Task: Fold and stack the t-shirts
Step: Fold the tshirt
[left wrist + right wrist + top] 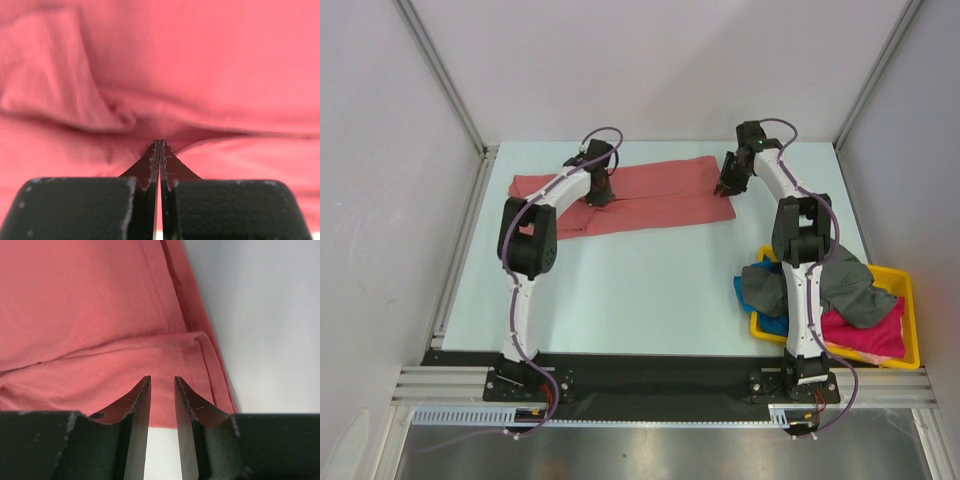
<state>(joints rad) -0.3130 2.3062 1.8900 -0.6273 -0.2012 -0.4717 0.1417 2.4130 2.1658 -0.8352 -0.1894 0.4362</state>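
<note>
Upper centre of the top view | salmon-red t-shirt (pixel 660 195) judged limp, light, best taken at hem corners | left tool (pixel 160 144) clenched on its cloth | right tool (pixel 162 381) released, empty.

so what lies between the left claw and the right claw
Only the flat salmon-red cloth t-shirt spans from left claw to right claw, in the top view.

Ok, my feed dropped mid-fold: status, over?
Left gripper shut, pinching salmon-red t-shirt. Right gripper open, empty, at its right edge. Shirt folded lengthwise, lying flat. Nothing in the way.
</note>
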